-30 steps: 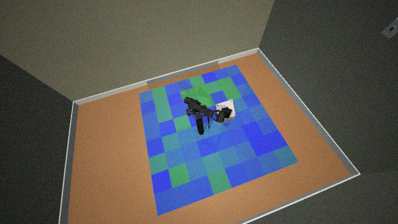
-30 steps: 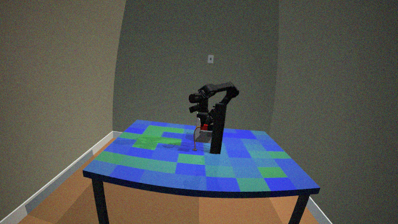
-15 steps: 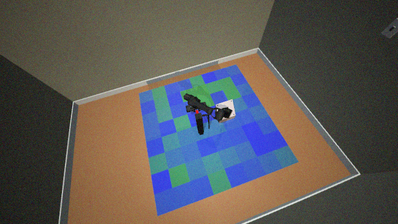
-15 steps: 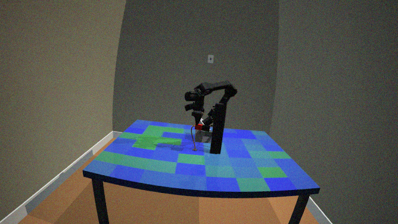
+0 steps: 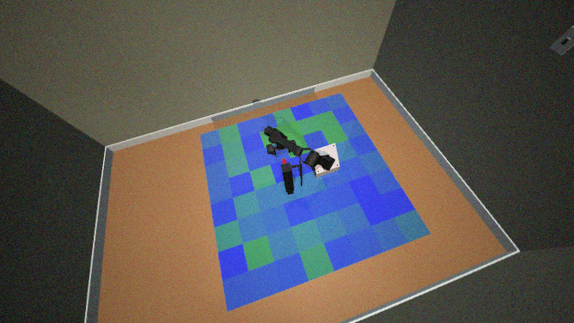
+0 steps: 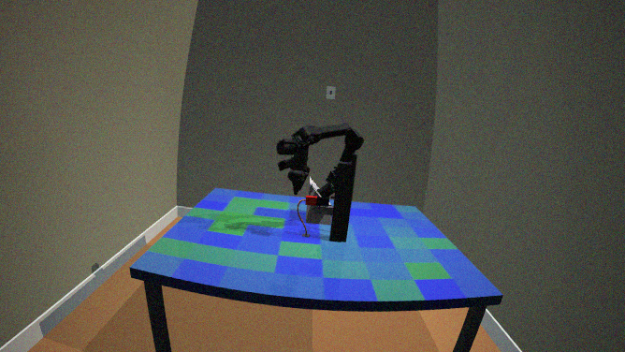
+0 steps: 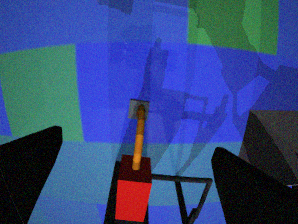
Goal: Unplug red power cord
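Note:
The red plug (image 5: pixel 283 161) (image 6: pixel 311 200) (image 7: pixel 133 200) is level above the table. Its orange cord (image 6: pixel 300 216) (image 7: pixel 138 142) runs down to a small grey plate on the table. The black power strip (image 5: pixel 288 180) (image 6: pixel 342 206) (image 7: pixel 110 215) stands upright behind the plug. Dark parts overlap between them, so I cannot tell whether the plug is seated or apart. My gripper (image 6: pixel 308 194) (image 7: pixel 139 145) is open. In the wrist view its fingers stand wide on either side of the plug and cord, with visible space to both. In the exterior view its fingertips are close to the plug.
A thin black frame (image 5: pixel 301 173) (image 7: pixel 180 178) stands beside the strip. The arm's base sits on a white-topped box (image 5: pixel 333 151) (image 6: pixel 318 215) (image 7: pixel 272 140) close by. The table (image 5: pixel 266 296) (image 6: pixel 299 286) has a blue and green patchwork top.

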